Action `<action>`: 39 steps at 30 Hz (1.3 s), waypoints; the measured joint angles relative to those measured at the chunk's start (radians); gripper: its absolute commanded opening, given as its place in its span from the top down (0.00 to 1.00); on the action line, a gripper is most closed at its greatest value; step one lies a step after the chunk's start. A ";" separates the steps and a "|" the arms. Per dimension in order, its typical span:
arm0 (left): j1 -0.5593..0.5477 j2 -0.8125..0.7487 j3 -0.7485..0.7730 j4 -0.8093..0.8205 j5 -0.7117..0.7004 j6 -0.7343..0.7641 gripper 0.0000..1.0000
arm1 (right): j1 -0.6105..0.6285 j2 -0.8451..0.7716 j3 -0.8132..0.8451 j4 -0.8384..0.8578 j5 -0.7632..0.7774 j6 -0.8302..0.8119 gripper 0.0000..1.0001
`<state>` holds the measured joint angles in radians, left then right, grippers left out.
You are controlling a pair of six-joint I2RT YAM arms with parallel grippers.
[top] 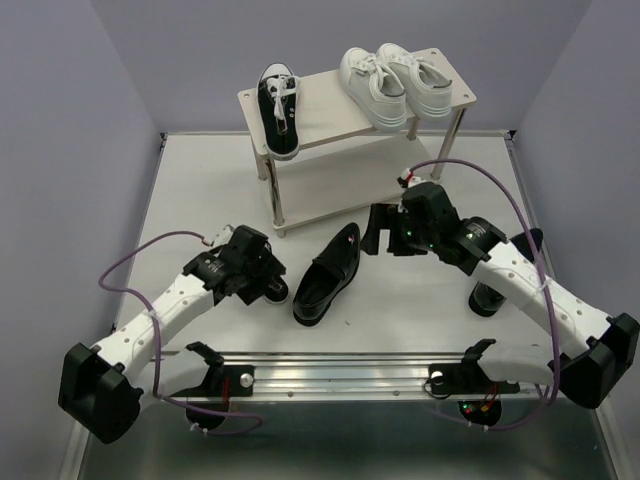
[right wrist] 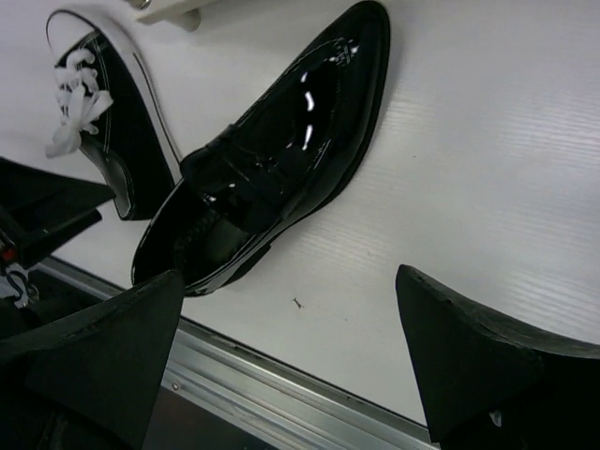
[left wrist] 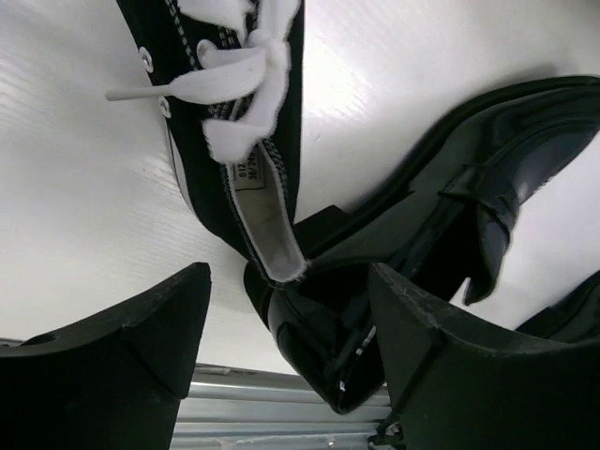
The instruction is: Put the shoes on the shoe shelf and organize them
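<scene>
Done: You have three shoes on the top board of the shoe shelf (top: 325, 100). The pair of white sneakers (top: 392, 82) sits at its right end and one black canvas sneaker (top: 279, 108) at its left end.
Left: Three shoes are on the table. These are the second canvas sneaker (left wrist: 234, 122), a glossy loafer (top: 328, 275), and a dark shoe (top: 488, 297) half hidden by your right arm, probably the other loafer.
Progress: By that count you are about halfway.
Left gripper (left wrist: 289, 300): It stands open low over the table sneaker's heel, with neither finger pressing the shoe.
Right gripper (right wrist: 289, 281): It is spread wide and holds nothing, hovering just beyond the loafer's toe.
Loafer axis: It lies diagonally, toe toward the shelf and to the right, heel toward the near rail.
Table sneaker axis: Its heel is right beside the loafer's heel, and its toe angles away to the left.
</scene>
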<state>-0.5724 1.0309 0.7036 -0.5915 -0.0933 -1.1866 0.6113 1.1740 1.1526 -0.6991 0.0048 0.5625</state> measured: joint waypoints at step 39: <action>0.464 0.012 0.850 -0.374 -0.381 0.510 0.21 | 0.555 0.877 0.494 0.205 0.201 -0.273 0.18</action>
<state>-0.1081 1.0431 1.5536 -0.9653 -0.4744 -0.6762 1.1664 2.0506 1.6466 -0.4942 0.2054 0.2897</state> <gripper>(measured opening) 0.789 0.939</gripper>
